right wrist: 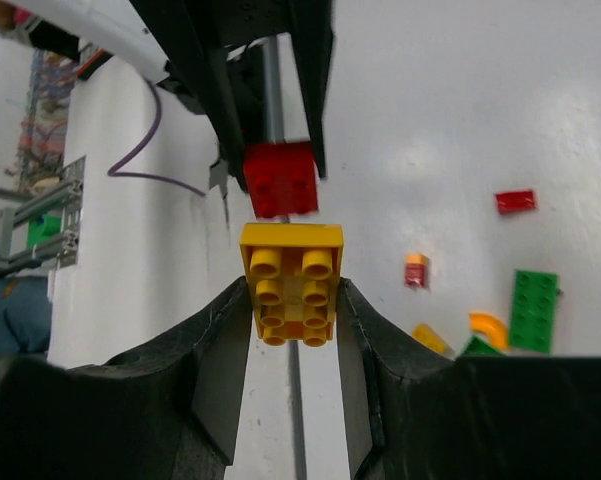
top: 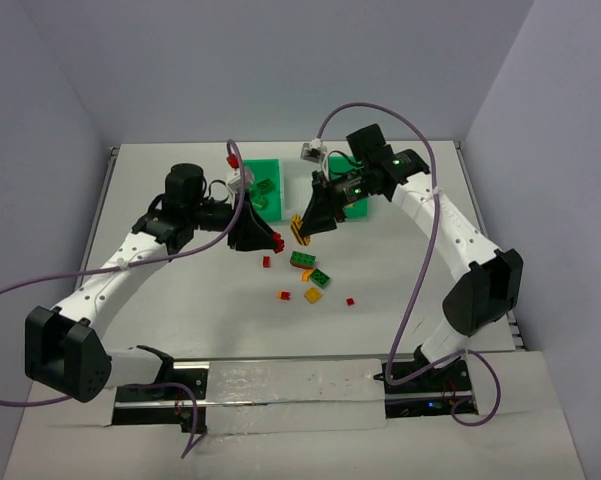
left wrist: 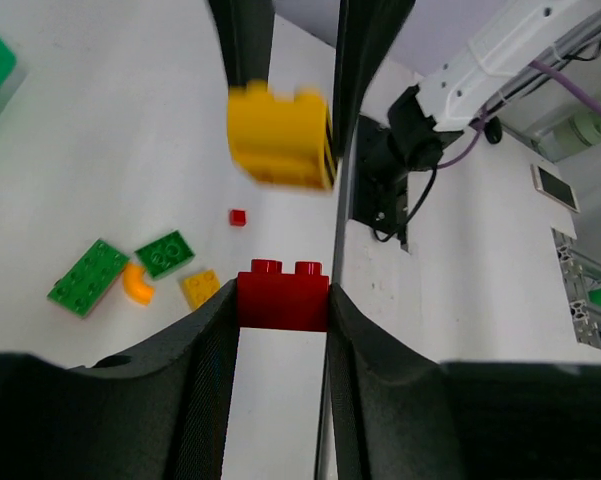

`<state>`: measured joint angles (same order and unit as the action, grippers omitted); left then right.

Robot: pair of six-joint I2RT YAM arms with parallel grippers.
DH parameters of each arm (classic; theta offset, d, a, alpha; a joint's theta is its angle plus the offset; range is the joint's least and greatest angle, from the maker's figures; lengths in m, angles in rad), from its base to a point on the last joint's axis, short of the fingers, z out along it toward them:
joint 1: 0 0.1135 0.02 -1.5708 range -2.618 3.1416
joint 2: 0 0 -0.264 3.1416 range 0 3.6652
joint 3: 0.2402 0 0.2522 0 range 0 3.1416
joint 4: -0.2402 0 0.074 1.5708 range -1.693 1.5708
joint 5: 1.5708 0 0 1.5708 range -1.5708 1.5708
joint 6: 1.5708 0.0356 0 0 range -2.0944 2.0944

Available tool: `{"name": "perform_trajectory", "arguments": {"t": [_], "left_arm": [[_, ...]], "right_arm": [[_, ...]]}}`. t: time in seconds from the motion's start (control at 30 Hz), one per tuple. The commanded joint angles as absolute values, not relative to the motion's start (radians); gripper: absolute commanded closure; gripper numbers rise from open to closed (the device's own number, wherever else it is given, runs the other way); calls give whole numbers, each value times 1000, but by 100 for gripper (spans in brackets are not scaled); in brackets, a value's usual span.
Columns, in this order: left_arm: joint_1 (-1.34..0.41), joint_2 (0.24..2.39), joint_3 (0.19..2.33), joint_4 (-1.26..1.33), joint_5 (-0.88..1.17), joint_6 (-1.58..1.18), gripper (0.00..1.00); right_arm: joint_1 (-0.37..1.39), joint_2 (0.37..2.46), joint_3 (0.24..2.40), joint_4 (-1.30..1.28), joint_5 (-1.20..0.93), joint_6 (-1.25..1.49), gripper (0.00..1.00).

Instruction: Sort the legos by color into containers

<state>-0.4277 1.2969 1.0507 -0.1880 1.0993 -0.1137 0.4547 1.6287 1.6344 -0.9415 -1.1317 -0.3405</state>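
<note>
Toward the far edge of the worktop (top: pixel 230 320), the left green bin (top: pixel 265 185) sits open within easy reach. Just nearer than it, your left gripper (top: pixel 272 240) is clamped on a red brick (left wrist: pixel 283 295) and your right gripper (top: pixel 302 230) on a yellow brick (right wrist: pixel 292 283). Both bricks are lifted clear and close together, probably for carrying to bins. Loose green bricks (top: pixel 302 259) lie mid-worktop, unsorted.
</note>
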Motion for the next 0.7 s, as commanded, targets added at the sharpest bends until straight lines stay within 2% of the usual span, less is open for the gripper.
{"name": "perform_trajectory", "arguments": {"t": [0.0,0.13,0.23,0.43,0.53,0.6,0.67], "left_arm": [[-370,1317,1043,-289,1076,24,100],[-341,1383,1075,-367,1027,146,100],[-345,1413,1104,-283,883,114,100],[-419,1624,1357,-161,480,69,100],[-456,1735,1463,-120,377,53,99],[-478,1843,1564,-97,311,43,94],[-485,1909,1629,-101,273,37,94]], "right_arm": [[335,1596,1659,-993,-1124,-403,100],[239,1652,1693,-1012,-1091,-436,100],[221,1675,1682,-900,-988,-357,100],[224,1754,1673,-603,-507,-161,100],[237,1823,1711,-547,-318,-149,100],[241,1885,1748,-525,-219,-149,100],[242,1931,1771,-519,-177,-148,100]]}}
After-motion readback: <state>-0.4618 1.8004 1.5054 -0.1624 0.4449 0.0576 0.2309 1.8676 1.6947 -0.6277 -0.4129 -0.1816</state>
